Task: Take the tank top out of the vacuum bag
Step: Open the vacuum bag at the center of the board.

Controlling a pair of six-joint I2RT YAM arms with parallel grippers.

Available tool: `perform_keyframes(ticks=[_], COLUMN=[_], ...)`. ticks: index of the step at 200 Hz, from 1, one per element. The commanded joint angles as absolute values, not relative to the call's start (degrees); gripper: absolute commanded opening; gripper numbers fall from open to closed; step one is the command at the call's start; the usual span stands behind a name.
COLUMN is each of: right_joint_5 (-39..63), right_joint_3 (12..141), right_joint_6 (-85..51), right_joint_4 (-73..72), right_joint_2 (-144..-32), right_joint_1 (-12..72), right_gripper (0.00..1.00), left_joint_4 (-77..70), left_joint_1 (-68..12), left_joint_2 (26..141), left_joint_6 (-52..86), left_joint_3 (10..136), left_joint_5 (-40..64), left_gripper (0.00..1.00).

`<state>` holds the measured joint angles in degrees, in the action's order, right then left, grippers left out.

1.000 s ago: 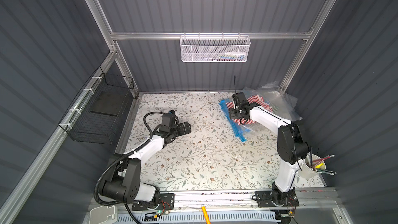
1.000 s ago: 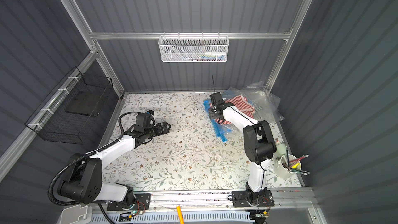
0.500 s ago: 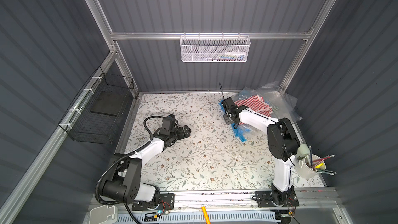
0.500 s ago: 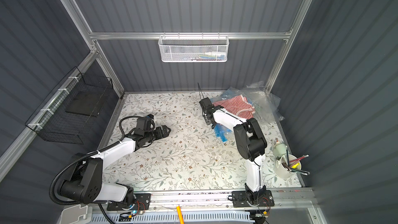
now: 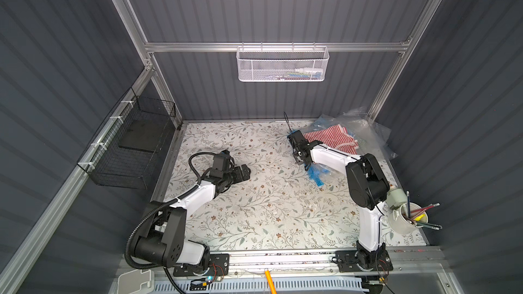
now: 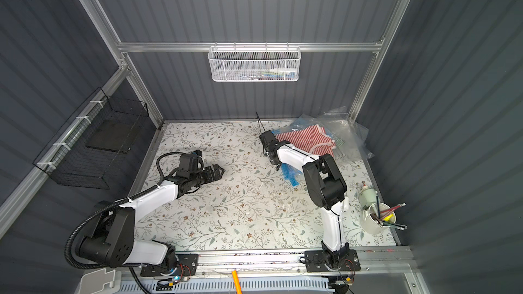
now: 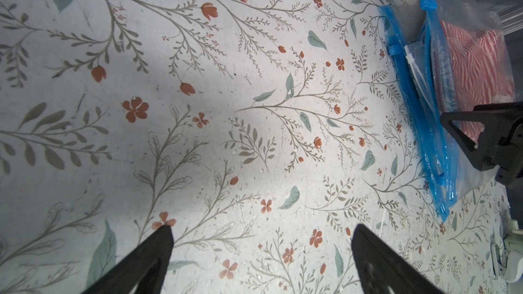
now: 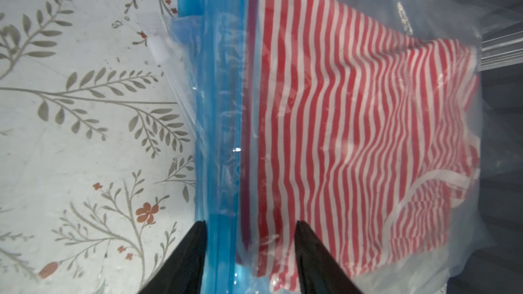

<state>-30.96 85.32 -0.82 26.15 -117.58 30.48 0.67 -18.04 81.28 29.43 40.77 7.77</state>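
Right tool [image 8: 250, 223] jaws apart astride blue zip strip, seemingly not pinching | left tool [image 7: 260, 229] spread, empty | one red-and-white striped tank top [image 8: 353, 123] inside one clear vacuum bag [image 8: 220, 108], far-right corner of surface [image 5: 254, 193]

The tank top [image 8: 353, 123] is showing red-and-white stripes; vacuum bag [image 8: 220, 123] gleaming clear, blue-edged; worktop [image 5: 254, 207] sporting a white floral print.

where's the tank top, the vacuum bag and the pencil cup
tank top [image 8: 353, 137]: right wrist view, middle of the red and white striped fabric
vacuum bag [image 8: 220, 137]: right wrist view, its blue zip strip
pencil cup [image 5: 396, 226]: in a top view, white outer wall
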Motion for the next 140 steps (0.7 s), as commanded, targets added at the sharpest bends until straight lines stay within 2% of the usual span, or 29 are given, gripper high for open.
perform_keyframes(ticks=[1,34,60,103,140], right_joint_5=[-33.67,-33.66,-33.66,-32.58,-27.72], right_joint_3=[86.88,86.75,86.27,86.41,83.30], right_joint_6=[-0.81,-1.79,-2.02,-3.13,-5.91], right_joint_4=[26.75,26.78,26.32,27.64,28.47], right_joint_2=[-119.09,-117.89,-116.90,-115.56,-110.53], right_joint_1=[30.56,30.55,30.58,30.48,30.61], right_gripper=[0.49,0.30,0.00,0.00,0.00], left_joint_4=[1.45,1.76,1.76,1.49,1.51], left_joint_1=[-18.28,-18.28,-18.28,-18.28,-18.28], left_joint_2=[81.30,81.16,81.47,81.63,80.50], left_joint_6=[30.23,30.23,30.31,30.45,30.40], left_joint_3=[41.13,40.97,41.03,40.87,40.83], left_joint_5=[8.08,7.92,7.83,8.08,9.00], left_gripper=[1.00,1.00,1.00,1.00,1.00])
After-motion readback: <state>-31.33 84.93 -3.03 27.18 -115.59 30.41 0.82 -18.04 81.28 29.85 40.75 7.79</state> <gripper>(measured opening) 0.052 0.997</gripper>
